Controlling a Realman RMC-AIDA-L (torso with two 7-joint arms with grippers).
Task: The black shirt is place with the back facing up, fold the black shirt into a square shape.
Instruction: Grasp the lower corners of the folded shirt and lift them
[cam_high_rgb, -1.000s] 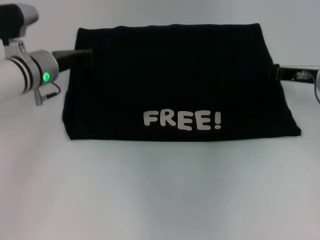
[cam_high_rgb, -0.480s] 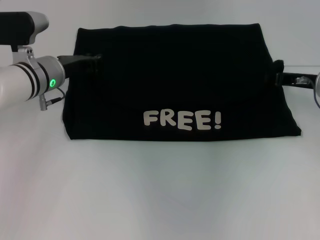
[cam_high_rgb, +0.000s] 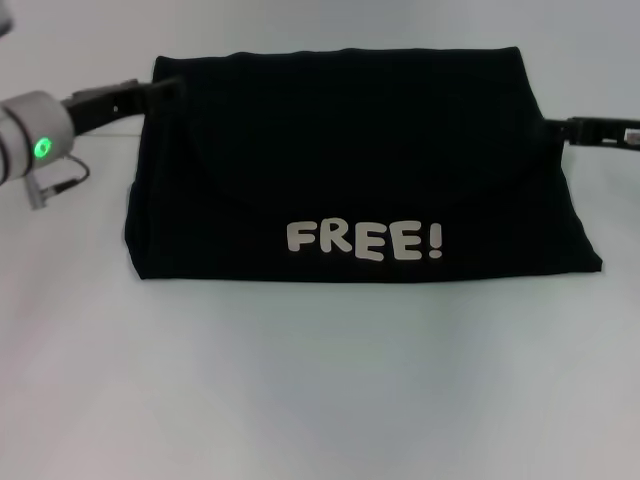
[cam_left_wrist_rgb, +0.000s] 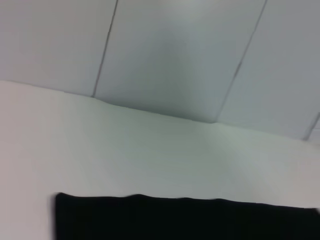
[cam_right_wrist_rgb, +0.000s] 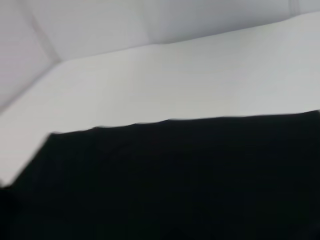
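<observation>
The black shirt (cam_high_rgb: 360, 165) lay folded into a broad, roughly four-sided bundle on the white table (cam_high_rgb: 320, 380), wider along its near edge than along its far one. The cream "FREE!" print (cam_high_rgb: 364, 241) faced up close to that near edge, with only bare tabletop between it and the robot.

Farther back, the left gripper (cam_high_rgb: 165, 90) reached in from the left side, and its dark tip hovered above the shirt's far left corner. It was not clenched on the cloth, but black on black there, whether its fingers were opening could not be told. Behind the tip, away from the shirt, sat the silver wrist with a green light (cam_high_rgb: 42, 148). From this gripper, the shirt spread away toward the right and toward the robot.

The right gripper (cam_high_rgb: 562, 128) came in from the opposite side, its tip hovering above the shirt's right edge, a little nearer the robot than the far corner. It was not clenched on the cloth either, and whether its fingers were opening also could not be told.

Both wrist views showed only a straight edge of black cloth, then white table, then a pale panelled wall (cam_left_wrist_rgb: 180, 55) beyond.
</observation>
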